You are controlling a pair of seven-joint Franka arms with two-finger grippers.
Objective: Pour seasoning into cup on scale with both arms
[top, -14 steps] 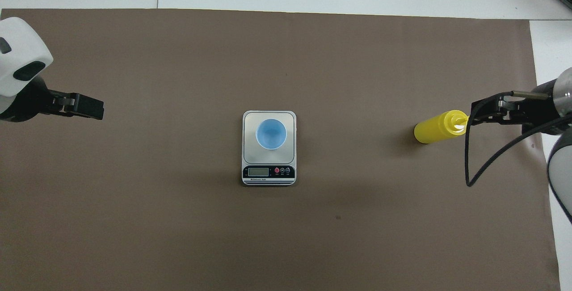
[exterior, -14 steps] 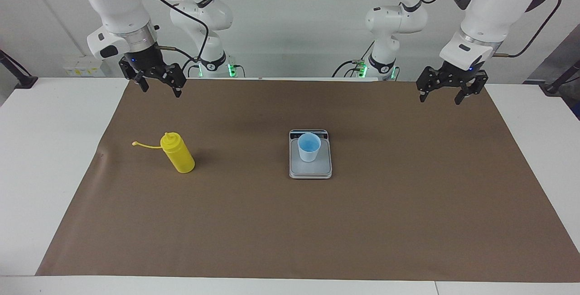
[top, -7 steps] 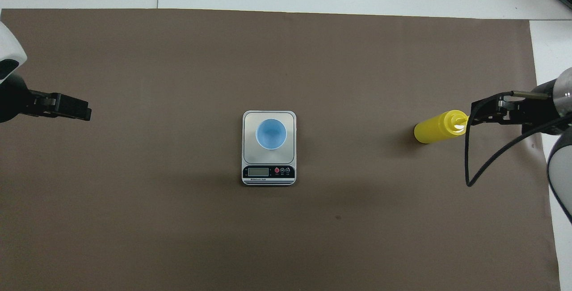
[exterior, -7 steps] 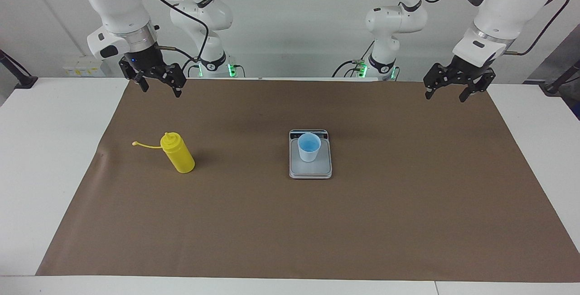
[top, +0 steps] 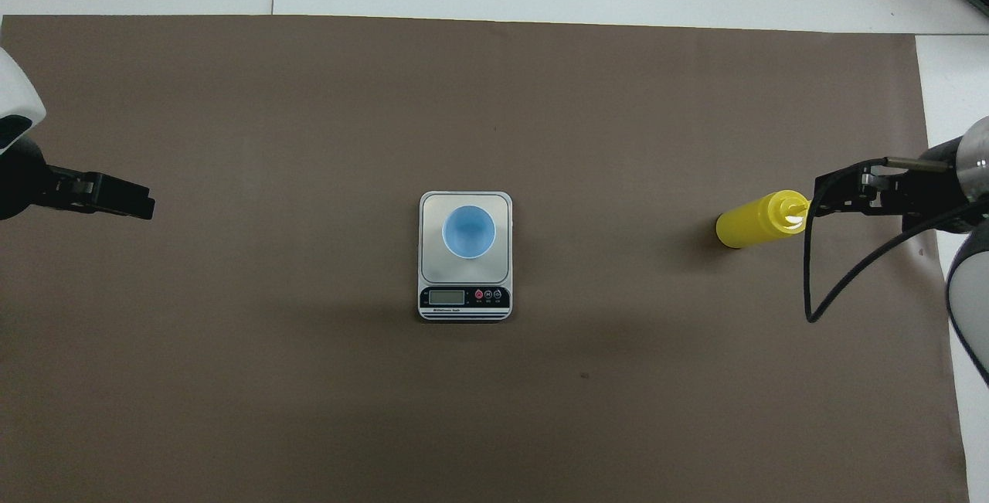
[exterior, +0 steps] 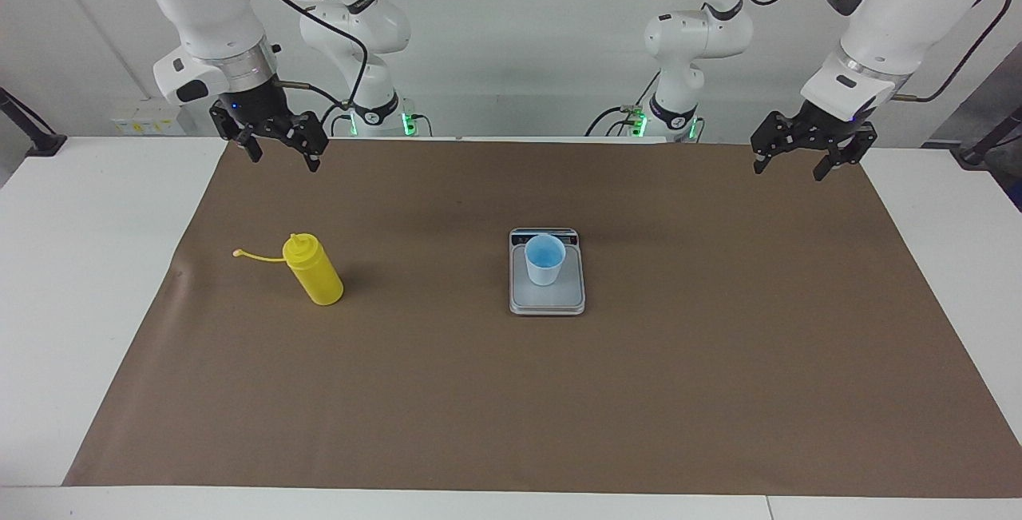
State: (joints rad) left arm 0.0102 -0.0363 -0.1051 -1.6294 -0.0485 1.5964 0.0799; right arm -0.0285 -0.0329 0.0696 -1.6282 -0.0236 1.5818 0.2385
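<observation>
Trouble, as I judge it, starts with the tall yellow plastic squeeze bottle [exterior: 314, 270]: it stands upright on the brown paper mat [exterior: 511, 392] toward my right arm's end of the table, its thin yellow cap strap [exterior: 257, 255] trailing out sideways, and a grip taken too high or off-centre could tip it or snag that strap. My right gripper [exterior: 274, 141] hangs in the air with its jaws apart and nothing in them, over the mat's right-hand part, up from the bottle and not touching it. My left gripper [exterior: 806, 154] waits likewise spread and empty over the mat's side at my left arm's end. The small light blue tapered plastic cup [exterior: 544, 259] sits on the grey plate of the flat silver-grey kitchen scale [exterior: 547, 300] at mid-mat, well apart from the bottle. That cup is light, I reckon, so a nudge from either hand or the bottle's nozzle could slide it off the plate or knock it over, and a hard squeeze could overshoot its rim. Room is generous: bare mat lies all round the scale and between it and the bottle, with white table [exterior: 72, 264] past both short edges, so both arms can swing in unhindered.
</observation>
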